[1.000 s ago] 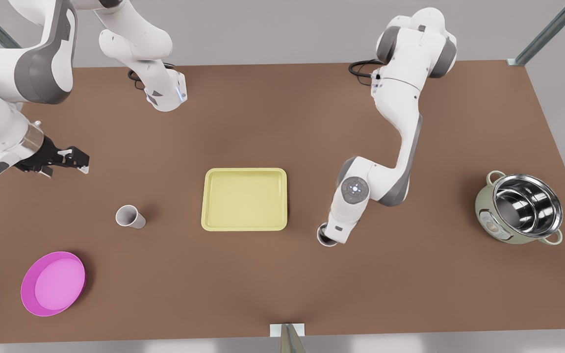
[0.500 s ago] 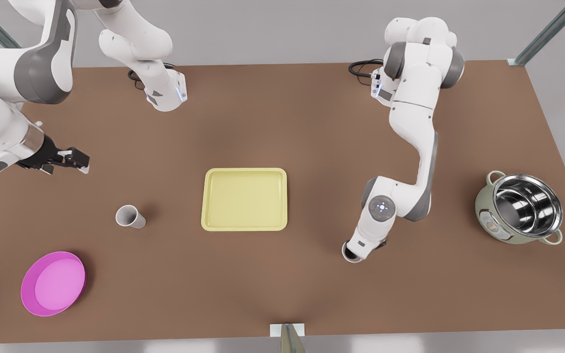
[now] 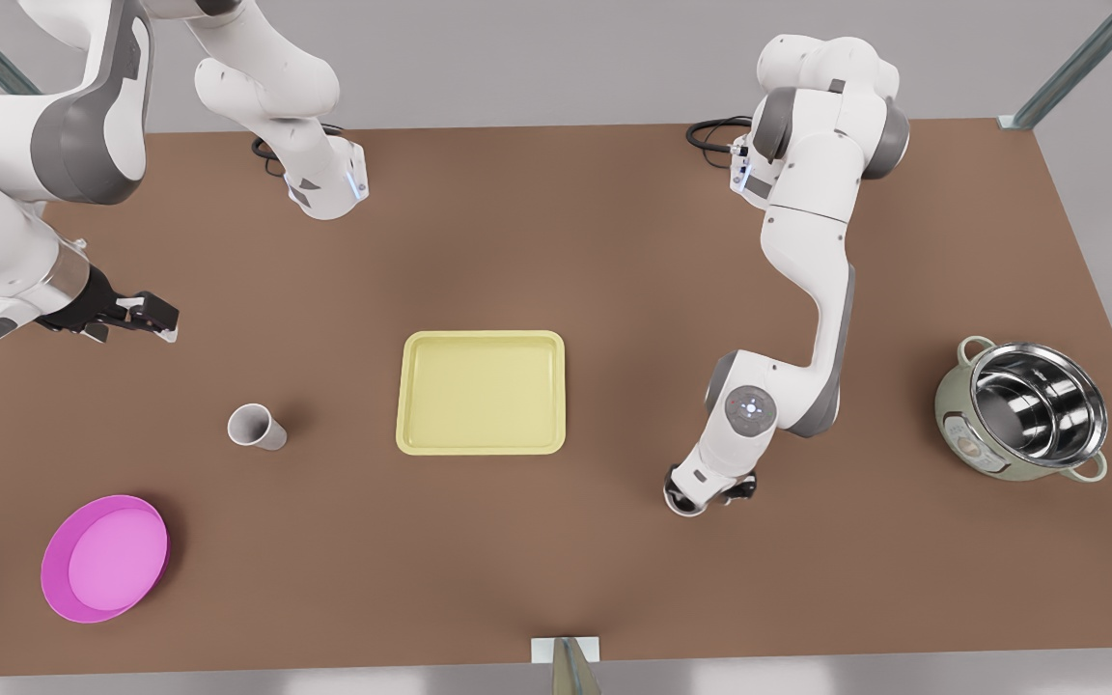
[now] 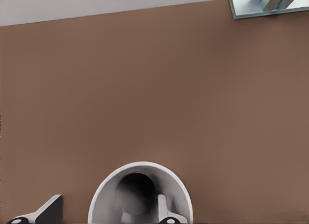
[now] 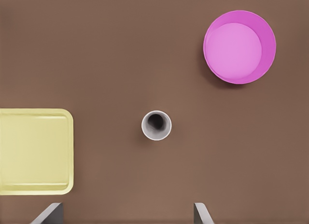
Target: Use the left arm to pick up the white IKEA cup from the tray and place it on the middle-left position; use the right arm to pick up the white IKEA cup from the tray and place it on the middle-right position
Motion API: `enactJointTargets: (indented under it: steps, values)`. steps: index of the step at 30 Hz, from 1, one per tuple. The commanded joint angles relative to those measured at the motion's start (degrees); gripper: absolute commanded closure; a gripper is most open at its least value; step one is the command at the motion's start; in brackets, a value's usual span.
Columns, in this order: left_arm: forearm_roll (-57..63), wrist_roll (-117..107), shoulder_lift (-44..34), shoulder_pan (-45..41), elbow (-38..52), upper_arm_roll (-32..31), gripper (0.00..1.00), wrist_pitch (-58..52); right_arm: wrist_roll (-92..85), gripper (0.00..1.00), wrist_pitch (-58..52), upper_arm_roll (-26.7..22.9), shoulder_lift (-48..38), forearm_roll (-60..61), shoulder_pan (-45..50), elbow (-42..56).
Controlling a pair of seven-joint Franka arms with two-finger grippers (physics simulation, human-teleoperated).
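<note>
Hovering at the front view's far left above the brown surface [image 3: 556,241], the right tool [image 3: 167,321] has its fingers spread wide and grips nothing. One white cup [image 3: 255,427] stands upright on the bare surface nearer the camera than that tool and well apart from it; in the right wrist view it sits between the tray and the magenta bowl [image 3: 104,558]. The pale yellow tray [image 3: 406,391] lies in the middle with nothing in it. Farther toward the front view's right, the left tool [image 3: 701,494] is down at a second white cup [image 3: 681,502], which stands on the surface clear of the tray. In the left wrist view one finger [image 4: 162,208] reaches inside this cup and the other [image 4: 48,212] stays outside, both standing off the wall, so the tool is spread, not pinching. A steel pot [image 3: 1024,407] sits at the far right.
</note>
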Motion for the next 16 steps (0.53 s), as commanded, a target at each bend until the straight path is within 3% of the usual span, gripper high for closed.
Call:
enactJointTargets:
  steps: [1,2,5,7,8,10,16]
  values:
    - [1.8,4.3,-0.5,0.2,-0.1,0.0,0.00,-0.9,1.3,0.00,0.0,0.0,-0.1,0.1,0.0,0.0]
    - [2.1,4.2,-1.9,0.0,-0.1,0.2,0.00,-4.5,1.3,0.00,0.0,0.0,-0.1,0.1,0.1,0.0]
    - [2.3,4.1,-15.3,-3.0,1.1,0.0,0.00,-35.3,1.4,0.00,0.0,0.0,-0.1,0.0,0.0,0.0]
    - [0.5,4.5,-22.6,-2.8,3.5,0.1,0.00,-48.6,1.4,0.00,0.0,0.0,-0.1,0.0,0.0,0.0]
    - [0.4,11.7,-28.3,-2.4,1.3,0.4,0.00,-48.7,1.3,0.00,0.0,0.0,-0.1,0.0,0.0,0.0]
    - [-3.1,16.9,-41.4,2.3,-18.8,0.9,0.00,-35.1,1.3,0.00,0.0,0.0,-0.1,0.0,0.0,0.0]
    - [-2.9,11.3,-40.3,3.6,-16.3,1.1,0.00,-35.4,1.6,0.00,0.0,0.0,-0.1,0.1,0.0,0.9]
